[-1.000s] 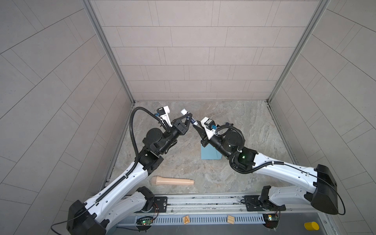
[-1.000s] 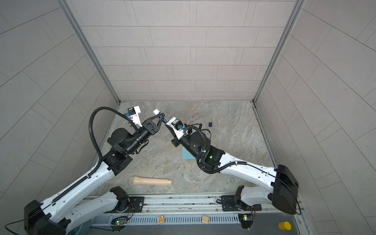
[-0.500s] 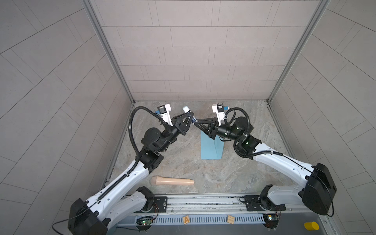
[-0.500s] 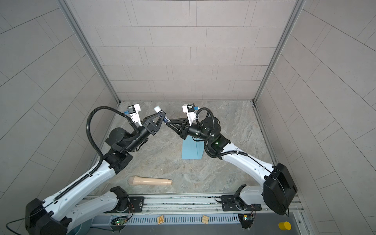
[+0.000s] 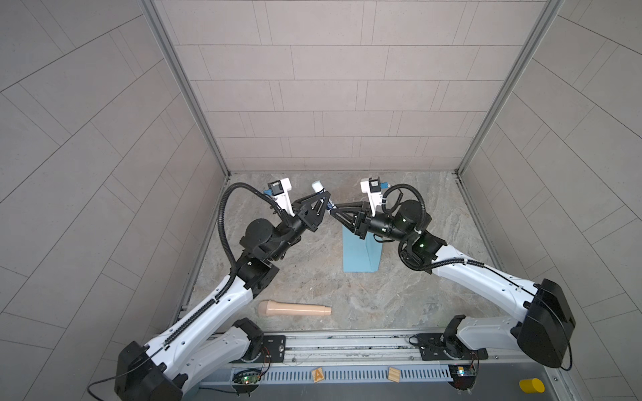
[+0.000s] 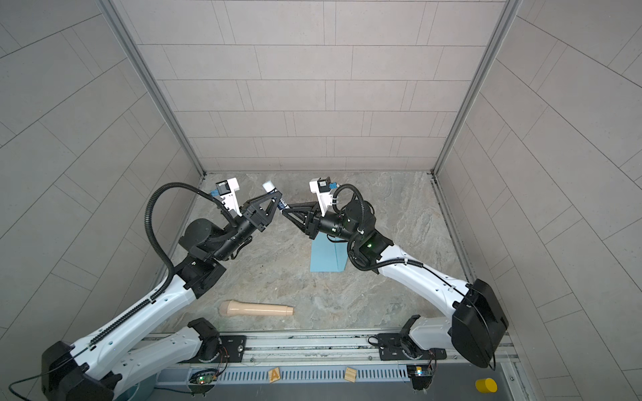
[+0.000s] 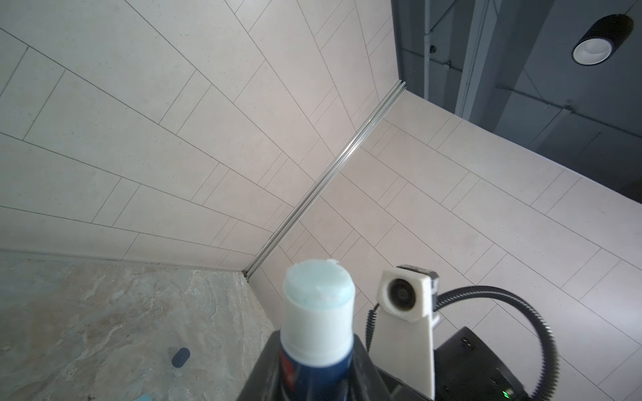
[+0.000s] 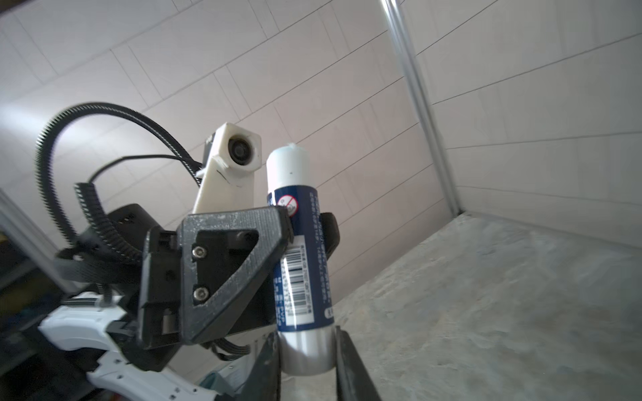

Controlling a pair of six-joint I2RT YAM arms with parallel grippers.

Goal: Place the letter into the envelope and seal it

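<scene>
The envelope lies flat on the desk, a little to the right of the middle in both top views. Its long sides run from the front rail toward the back wall. It is light blue, and a slanted fold line crosses its right part. Its far end is hidden under the right arm, and no fingers touch it.

Near that far end, and raised off the desk, the two arms meet at a glue stick. The left fingers are closed on the dark blue body of the stick, one on each side of it. The stick stands almost upright, and its white top is uncovered, with pale blue glue showing. The right fingers stand on both sides of the silver bottom end of the stick. They are only narrowly apart, and a thin gap shows between the stick and one finger, so they do not clamp it.

A beige rod with one thicker rounded end lies on the desk close to the front rail, well apart from the envelope. In the left wrist view a small dark oval thing lies on the desk. In front of the rail there are two wooden blocks and a yellow cylinder.
</scene>
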